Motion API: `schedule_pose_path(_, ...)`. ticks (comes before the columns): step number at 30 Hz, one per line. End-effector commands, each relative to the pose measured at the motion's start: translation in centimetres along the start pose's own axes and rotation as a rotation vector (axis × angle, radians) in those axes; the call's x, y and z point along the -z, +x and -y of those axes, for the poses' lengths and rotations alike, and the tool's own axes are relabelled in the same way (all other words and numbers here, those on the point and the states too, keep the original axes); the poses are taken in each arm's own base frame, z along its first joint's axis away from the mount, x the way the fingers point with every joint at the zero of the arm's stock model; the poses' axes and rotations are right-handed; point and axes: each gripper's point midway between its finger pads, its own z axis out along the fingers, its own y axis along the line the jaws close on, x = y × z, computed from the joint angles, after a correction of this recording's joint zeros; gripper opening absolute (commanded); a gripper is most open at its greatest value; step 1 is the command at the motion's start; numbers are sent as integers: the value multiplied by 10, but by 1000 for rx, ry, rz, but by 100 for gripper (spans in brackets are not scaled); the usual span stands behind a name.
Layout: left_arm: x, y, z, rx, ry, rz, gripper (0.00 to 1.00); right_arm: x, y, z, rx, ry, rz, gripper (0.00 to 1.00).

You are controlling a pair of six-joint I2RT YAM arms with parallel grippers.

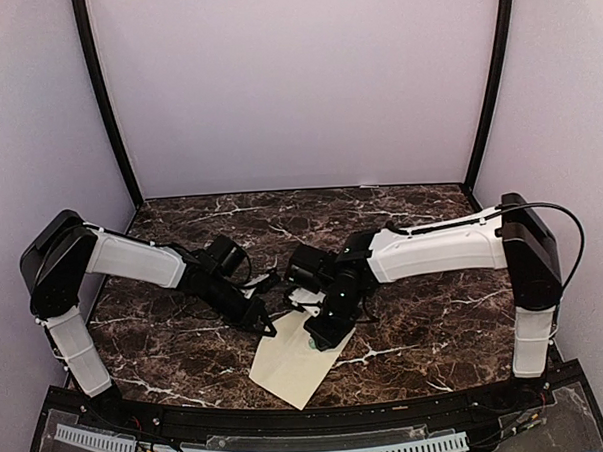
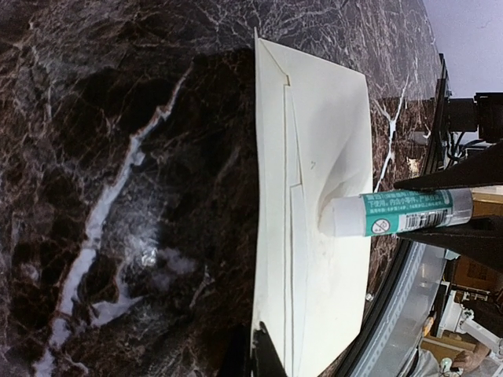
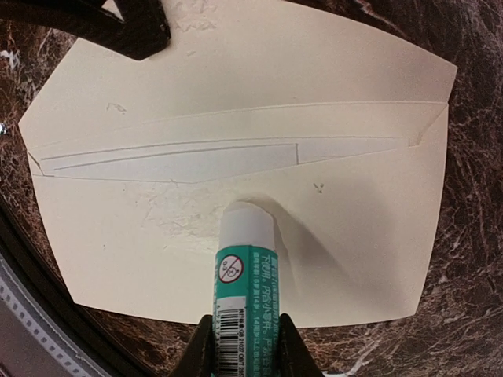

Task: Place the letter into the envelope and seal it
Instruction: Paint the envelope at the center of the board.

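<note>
The cream envelope (image 1: 291,365) lies flat on the dark marble table near its front edge. It fills the right wrist view (image 3: 354,228) and shows in the left wrist view (image 2: 322,149). My right gripper (image 3: 245,339) (image 1: 326,330) is shut on a green-and-white glue stick (image 3: 245,275) (image 2: 393,214). The stick's white tip presses on the envelope's face just below the flap seam, amid faint smears. My left gripper (image 2: 263,363) (image 1: 266,326) is shut, its dark tip resting on the envelope's edge (image 3: 134,31). The letter's white edge shows in the envelope's mouth.
The marble table (image 1: 186,341) ends at a black front rail (image 1: 290,419) close to the envelope's near corner. Lilac walls and black corner posts (image 1: 106,114) enclose the back and sides. Both arms meet over the middle of the table.
</note>
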Motion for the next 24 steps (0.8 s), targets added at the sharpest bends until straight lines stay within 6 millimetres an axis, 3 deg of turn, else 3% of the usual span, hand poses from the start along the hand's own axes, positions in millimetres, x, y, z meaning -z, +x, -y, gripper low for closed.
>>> schedule_pose_path(1,3,-5,1,-16,-6,16,0,-18,35,-24,16,-59,-155,1)
schedule_pose_path(9,3,-5,1,-17,-5,18,0,-18,35,-41,32,-100,-158,1)
schedule_pose_path(24,3,-6,2,-15,-2,18,0,-18,17,-61,46,-140,-119,1)
